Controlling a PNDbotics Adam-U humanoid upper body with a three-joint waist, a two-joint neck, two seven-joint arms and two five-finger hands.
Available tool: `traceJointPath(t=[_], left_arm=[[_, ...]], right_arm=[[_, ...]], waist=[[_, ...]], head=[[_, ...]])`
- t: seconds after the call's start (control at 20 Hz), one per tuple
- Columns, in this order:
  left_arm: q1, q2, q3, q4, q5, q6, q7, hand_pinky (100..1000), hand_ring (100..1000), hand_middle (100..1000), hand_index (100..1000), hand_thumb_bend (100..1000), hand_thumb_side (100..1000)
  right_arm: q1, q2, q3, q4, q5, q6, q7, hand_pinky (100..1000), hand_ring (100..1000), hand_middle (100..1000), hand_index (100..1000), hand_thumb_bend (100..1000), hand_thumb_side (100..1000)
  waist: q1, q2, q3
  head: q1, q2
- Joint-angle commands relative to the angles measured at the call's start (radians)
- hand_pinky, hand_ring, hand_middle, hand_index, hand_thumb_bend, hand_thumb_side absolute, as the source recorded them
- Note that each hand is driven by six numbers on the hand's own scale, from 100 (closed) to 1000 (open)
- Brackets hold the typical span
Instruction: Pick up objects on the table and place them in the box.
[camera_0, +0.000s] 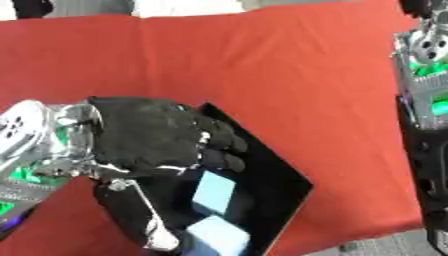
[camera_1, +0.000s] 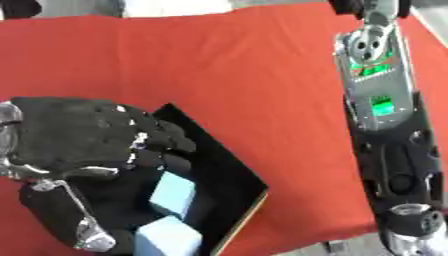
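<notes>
Your left hand is hovering right over the black box, fingers extended over the opening. From the left eye view I honestly can't see anything pinched between them, so it looks wide open, though something small could be hidden under the palm. Below the knuckles two pale blue blocks sit inside the box, one toward the middle and one at the near corner. The red tabletop around the box shows no loose objects in what's visible.

Over in the right eye view, the same blocks show a bit better, both well inside the box walls. Your right arm runs down the right side, well apart from the box, and its hand is only partly in view at the top edge.

If you're letting something go here, I'd keep the fingers fully open while you're above the middle of the opening, then lift straight up so the thumb doesn't catch the box rim and drag it across the cloth.
</notes>
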Motion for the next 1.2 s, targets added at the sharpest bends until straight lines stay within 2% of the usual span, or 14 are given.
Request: traceJointPath(t=[0.05, 0.25, 0.3, 0.35, 0.4, 0.5, 0.6, 0.85, 1.0, 1.2], left_arm=[[-0.012, 0.004, 0.032, -0.019, 0.003, -0.035, -0.037, 821, 971, 948, 960, 484, 542], [-0.018, 0.001, 0.080, -0.043, 0.028, -0.006, -0.037, 801, 955, 934, 949, 455, 397], [-0.022, 0.000, 0.097, -0.044, 0.035, 0.000, -0.037, 788, 943, 925, 941, 432, 328], [-0.026, -0.002, 0.116, -0.045, 0.043, 0.006, -0.037, 786, 941, 923, 940, 426, 317], [-0.031, -0.003, 0.139, -0.045, 0.052, 0.014, -0.032, 760, 919, 909, 930, 378, 223], [-0.040, -0.002, 0.190, -0.045, 0.074, 0.035, 0.002, 734, 895, 893, 919, 353, 155], [-0.046, 0.007, 0.230, -0.045, 0.099, 0.049, 0.054, 675, 843, 865, 904, 292, 138], [-0.033, 0.058, 0.340, -0.045, 0.165, 0.095, 0.201, 609, 781, 822, 865, 190, 100], [0.002, 0.097, 0.407, -0.045, 0.181, 0.126, 0.270, 575, 748, 801, 846, 100, 131], [0.077, 0.132, 0.534, -0.045, 0.178, 0.186, 0.420, 546, 721, 791, 836, 100, 217]], right_arm=[[-0.015, -0.016, -0.003, -0.016, -0.003, 0.003, -0.001, 773, 601, 525, 793, 100, 677], [-0.014, -0.015, -0.004, -0.016, -0.001, 0.003, -0.003, 773, 601, 525, 793, 100, 677], [-0.013, -0.015, -0.005, -0.016, 0.000, 0.002, -0.003, 773, 602, 526, 793, 100, 675], [-0.012, -0.015, -0.006, -0.016, 0.001, 0.002, -0.005, 773, 602, 526, 793, 100, 675], [-0.011, -0.015, -0.007, -0.016, 0.002, 0.002, -0.006, 773, 602, 527, 793, 100, 675], [-0.010, -0.016, -0.010, -0.016, 0.006, 0.002, -0.009, 773, 603, 528, 792, 100, 674], [-0.010, -0.017, -0.012, -0.016, 0.010, 0.001, -0.012, 773, 605, 530, 792, 100, 675], [-0.011, -0.022, -0.017, -0.016, 0.026, -0.004, -0.020, 773, 608, 534, 792, 100, 676], [-0.014, -0.026, -0.020, -0.016, 0.034, -0.007, -0.024, 773, 610, 536, 792, 100, 675], [-0.024, -0.036, -0.021, -0.016, 0.044, -0.012, -0.028, 774, 614, 542, 792, 100, 675]], waist=[[-0.002, -0.016, 0.003], [-0.004, -0.020, 0.006], [-0.005, -0.021, 0.007], [-0.005, -0.023, 0.008], [-0.006, -0.024, 0.009], [-0.007, -0.027, 0.012], [-0.007, -0.031, 0.015], [-0.005, -0.039, 0.015], [-0.005, -0.040, 0.012], [-0.004, -0.037, 0.011]], head=[[-0.004, 0.005], [-0.005, 0.005], [-0.005, 0.005], [-0.005, 0.005], [-0.005, 0.005], [-0.006, 0.005], [-0.005, 0.005], [-0.009, 0.005], [-0.007, 0.005], [0.004, 0.005]])
